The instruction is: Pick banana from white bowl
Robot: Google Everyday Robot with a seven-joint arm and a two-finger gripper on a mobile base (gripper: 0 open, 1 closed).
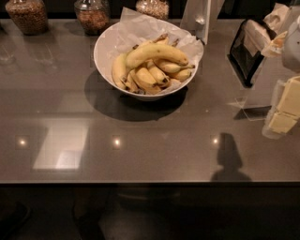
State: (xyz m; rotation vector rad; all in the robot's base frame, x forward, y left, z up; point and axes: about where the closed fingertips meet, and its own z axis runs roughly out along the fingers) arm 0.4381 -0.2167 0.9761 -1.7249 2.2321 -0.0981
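Observation:
The banana (pixel 157 52) is the largest one, bright yellow and curved, lying across the top of a pile of smaller bananas (pixel 145 77). They lie in the white bowl (pixel 101 61), which is lined with crumpled white paper and stands at the back middle of the grey table. My gripper (pixel 201 21) is the pale yellow shape at the right edge of the view, hanging well clear of the bowl. It is above and to the right of the banana and apart from it.
Three glass jars of brown grains (pixel 26 16) (pixel 92 16) (pixel 152 8) stand along the back edge. A black stand (pixel 243 51) is at the right. The table's front edge (pixel 150 182) runs across the lower part.

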